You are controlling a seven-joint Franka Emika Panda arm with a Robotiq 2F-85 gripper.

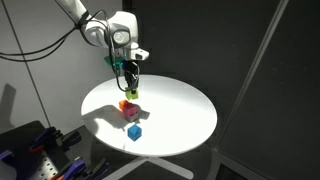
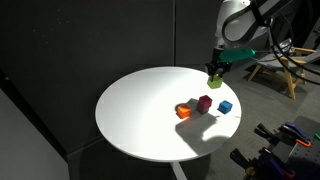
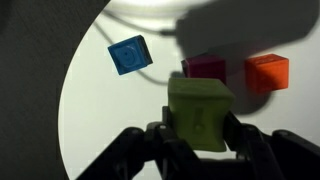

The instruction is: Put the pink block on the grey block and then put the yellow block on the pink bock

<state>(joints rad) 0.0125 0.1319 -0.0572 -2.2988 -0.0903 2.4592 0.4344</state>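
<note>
My gripper (image 1: 131, 88) (image 2: 215, 72) (image 3: 200, 140) is shut on the yellow block (image 3: 200, 110), a lime-tinged cube. It holds the block in the air above the round white table (image 1: 185, 110) (image 2: 140, 110). The block also shows in both exterior views (image 1: 131, 94) (image 2: 214, 80). The pink block (image 1: 133, 113) (image 2: 205, 102) (image 3: 205, 67) stands below and a little ahead of the held cube, partly hidden by it in the wrist view. I cannot make out the grey block in any view.
An orange cube (image 1: 125, 105) (image 2: 183, 111) (image 3: 267, 70) sits beside the pink block. A blue cube (image 1: 134, 132) (image 2: 225, 106) (image 3: 130, 54) lies apart nearer the table edge. Dark curtains surround the table. A chair (image 2: 275, 60) and equipment (image 1: 35, 150) stand beyond the edge.
</note>
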